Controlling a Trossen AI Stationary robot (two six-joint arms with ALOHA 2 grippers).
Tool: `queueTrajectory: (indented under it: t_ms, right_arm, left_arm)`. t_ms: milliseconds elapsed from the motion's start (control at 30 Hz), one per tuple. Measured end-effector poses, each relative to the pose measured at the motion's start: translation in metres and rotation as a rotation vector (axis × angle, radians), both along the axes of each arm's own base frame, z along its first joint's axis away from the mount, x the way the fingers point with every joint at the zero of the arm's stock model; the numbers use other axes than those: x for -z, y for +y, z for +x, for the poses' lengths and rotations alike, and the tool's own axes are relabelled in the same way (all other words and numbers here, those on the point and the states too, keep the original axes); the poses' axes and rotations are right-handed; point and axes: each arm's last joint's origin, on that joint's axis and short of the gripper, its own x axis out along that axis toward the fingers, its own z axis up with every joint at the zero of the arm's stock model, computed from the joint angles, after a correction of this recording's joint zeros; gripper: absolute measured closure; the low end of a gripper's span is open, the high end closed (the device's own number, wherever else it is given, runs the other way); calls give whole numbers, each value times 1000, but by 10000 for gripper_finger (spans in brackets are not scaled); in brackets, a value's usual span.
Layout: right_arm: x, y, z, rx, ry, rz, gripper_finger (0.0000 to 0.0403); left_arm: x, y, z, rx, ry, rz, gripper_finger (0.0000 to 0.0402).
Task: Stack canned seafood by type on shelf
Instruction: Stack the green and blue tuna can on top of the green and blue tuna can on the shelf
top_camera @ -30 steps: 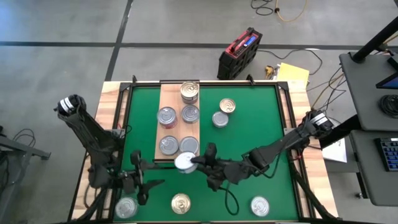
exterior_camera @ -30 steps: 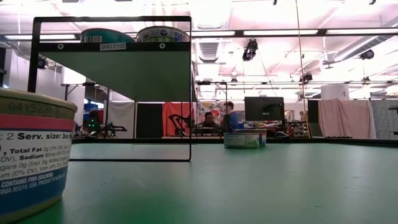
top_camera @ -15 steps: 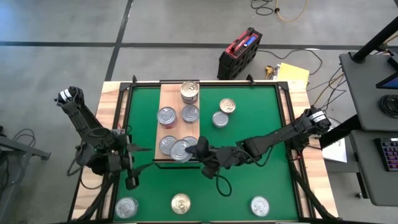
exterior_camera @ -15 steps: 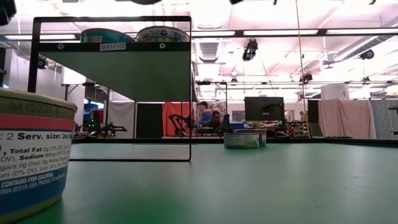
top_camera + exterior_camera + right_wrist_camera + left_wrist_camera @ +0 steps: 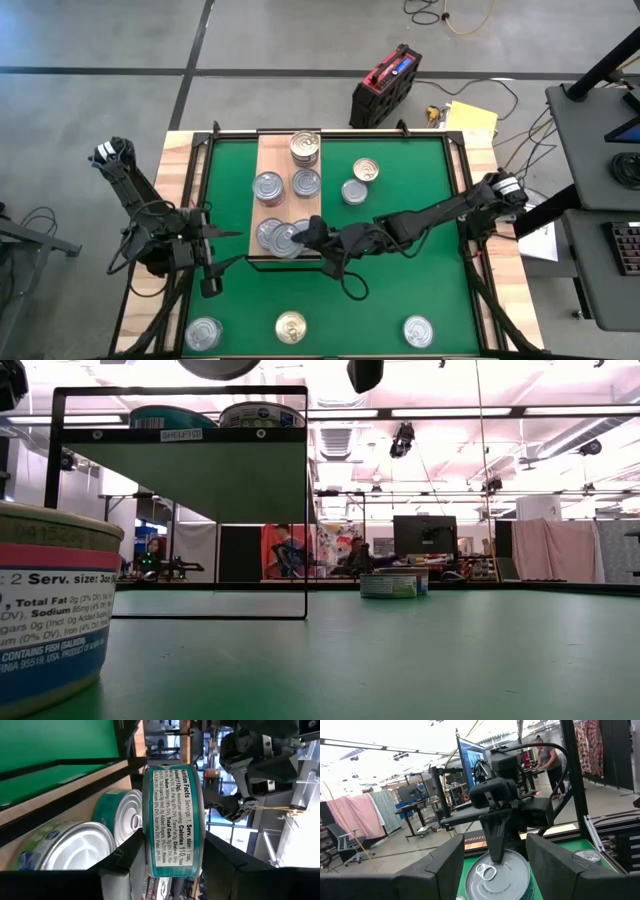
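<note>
The shelf [image 5: 283, 208] is a light wooden board raised on a black frame [image 5: 180, 500]. Several tins stand on it, one with a gold lid [image 5: 305, 147] at the far end. My right gripper [image 5: 300, 238] is shut on a silver-lidded tin with a teal label [image 5: 172, 820], above the tins on the shelf's near end [image 5: 270, 232]. My left gripper [image 5: 228, 250] hangs open and empty off the shelf's left side, by the mat's left edge. In the left wrist view the held tin [image 5: 502, 875] shows beyond my left fingers. My right gripper pinches the tin flat between its two fingers. One finger [image 5: 495, 842] lies on the lid [image 5: 512, 875] beside the pull tab; the other is under the bottom, hidden. The fingers reach in about level from the table's right side. The tin hangs clear above the shelf's tins [image 5: 218, 368], lid up.
Two loose tins [image 5: 365, 171] [image 5: 352, 192] stand on the green mat [image 5: 400, 240] right of the shelf. Three more [image 5: 203, 333] [image 5: 290, 327] [image 5: 417, 331] stand along the near edge; one fills the low view's left foreground [image 5: 50, 610]. People and desks show beyond the table.
My right gripper has carried the tin from just off the shelf's near edge toward the far left, over the shelf's near end, rolling its wrist on the way. My left gripper has drawn back toward the table's left edge and risen a little, still open.
</note>
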Motion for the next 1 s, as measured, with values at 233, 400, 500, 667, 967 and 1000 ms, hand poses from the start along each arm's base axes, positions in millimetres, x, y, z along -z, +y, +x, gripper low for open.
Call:
queueTrajectory:
  t_ms: [233,400,500,667,967,1000]
  right_arm:
    - [4,-8,7,-16,-7,17,261]
    - [4,-15,9,-8,-10,21,261]
    - [2,-20,11,-24,-26,36,261]
    - [1,-26,15,-47,-56,62,261]
    - [16,-28,25,-58,-49,63,261]
    - [19,-28,26,-57,-45,61,261]
  left_arm:
    - [1,1,0,-53,21,10,206]
    - [1,2,-1,-69,27,17,206]
    - [1,2,-1,-68,27,17,206]
    - [1,2,-1,-68,27,17,206]
    - [0,3,-1,-86,34,34,206]
    - [-1,3,-1,-87,33,32,206]
